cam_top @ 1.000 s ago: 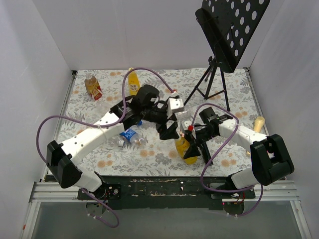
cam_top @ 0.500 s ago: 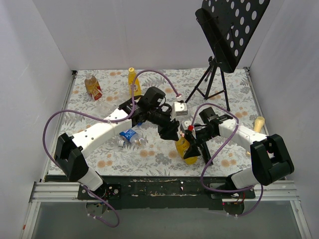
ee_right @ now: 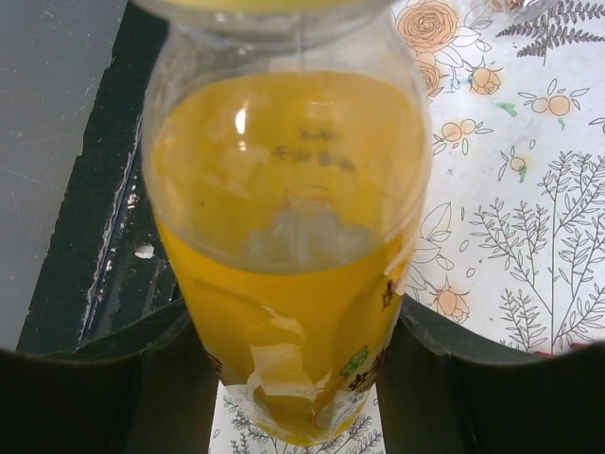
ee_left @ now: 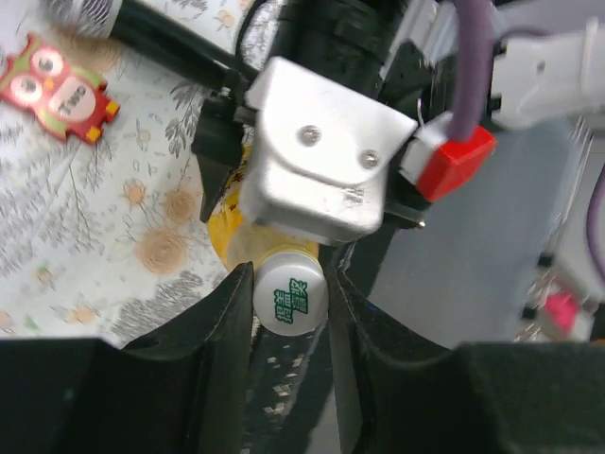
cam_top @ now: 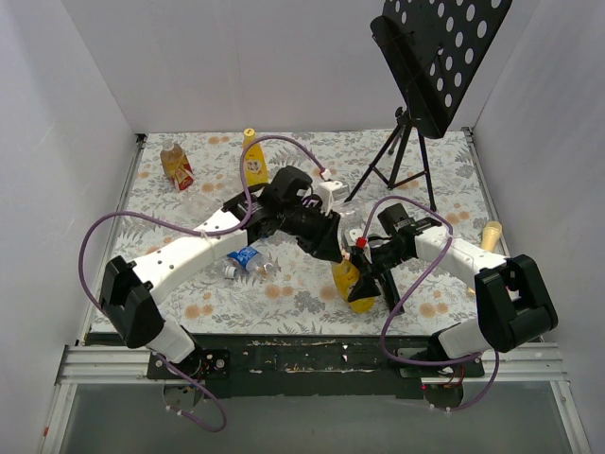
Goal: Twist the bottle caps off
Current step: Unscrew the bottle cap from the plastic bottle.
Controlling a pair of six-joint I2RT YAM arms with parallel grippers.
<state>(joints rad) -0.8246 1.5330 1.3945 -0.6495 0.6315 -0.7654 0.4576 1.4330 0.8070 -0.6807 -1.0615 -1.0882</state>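
Observation:
A yellow juice bottle (cam_top: pixel 347 286) stands tilted near the table's front edge. My right gripper (cam_top: pixel 367 276) is shut on its body (ee_right: pixel 293 246), one black finger (ee_right: pixel 142 383) on each side. The bottle's cap (ee_left: pixel 290 295) is white with green characters on top. My left gripper (ee_left: pixel 288 312) is shut on this cap, its fingers (ee_left: pixel 222 326) pressing both sides. In the top view the left gripper (cam_top: pixel 337 252) reaches in from the left and hides the cap.
A second yellow bottle (cam_top: pixel 252 161) and a brown red-labelled bottle (cam_top: pixel 176 163) stand at the back left. A blue-labelled clear bottle (cam_top: pixel 246 257) lies under the left arm. A black music stand (cam_top: pixel 406 161) rises at the back right. A microphone (ee_left: pixel 142 33) lies on the cloth.
My left gripper has turned over the bottle's top and closed from wide open onto the cap. The right arm and the bottle have not moved.

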